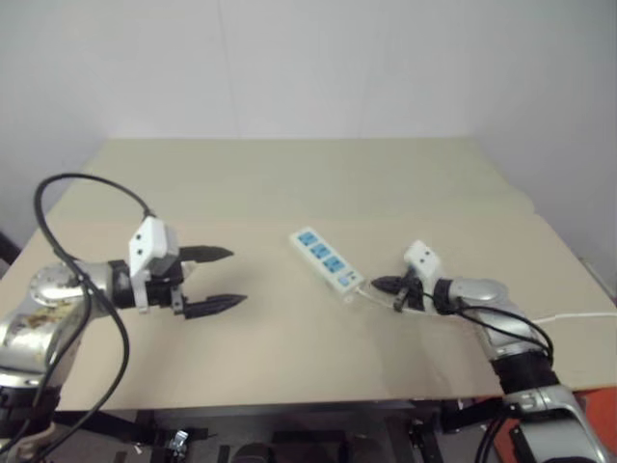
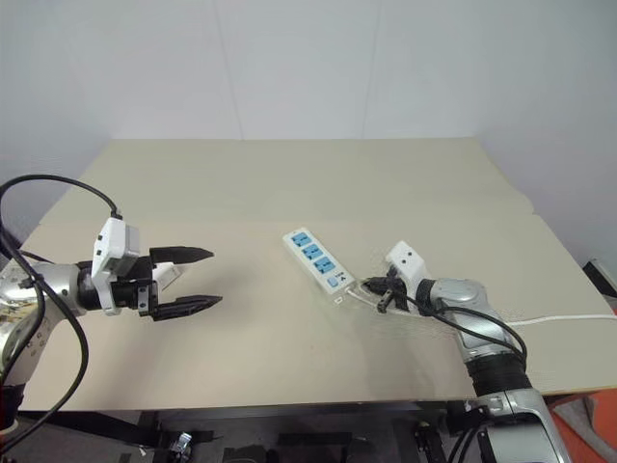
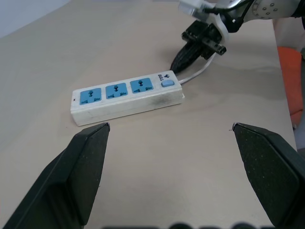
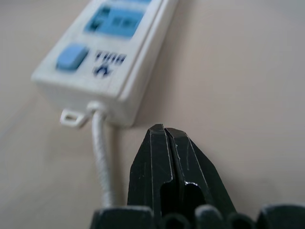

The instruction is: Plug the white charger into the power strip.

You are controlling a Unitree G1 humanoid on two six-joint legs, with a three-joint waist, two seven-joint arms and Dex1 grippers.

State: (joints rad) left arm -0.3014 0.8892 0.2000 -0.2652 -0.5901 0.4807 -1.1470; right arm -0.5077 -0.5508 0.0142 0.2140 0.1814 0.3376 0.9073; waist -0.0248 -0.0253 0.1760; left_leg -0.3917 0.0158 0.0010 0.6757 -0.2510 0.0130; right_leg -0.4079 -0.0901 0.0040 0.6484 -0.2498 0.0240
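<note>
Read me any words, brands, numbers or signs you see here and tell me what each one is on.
"BULL": on the power strip, printed beside its blue end switch, with a small dark logo mark next to it.
Nothing else is readable: the three blue socket faces carry no legible markings.

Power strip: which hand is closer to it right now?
Right. The right hand sits shut just off the switch end of the power strip, beside its cord. The left hand hangs open, well off to the strip's far side.
</note>
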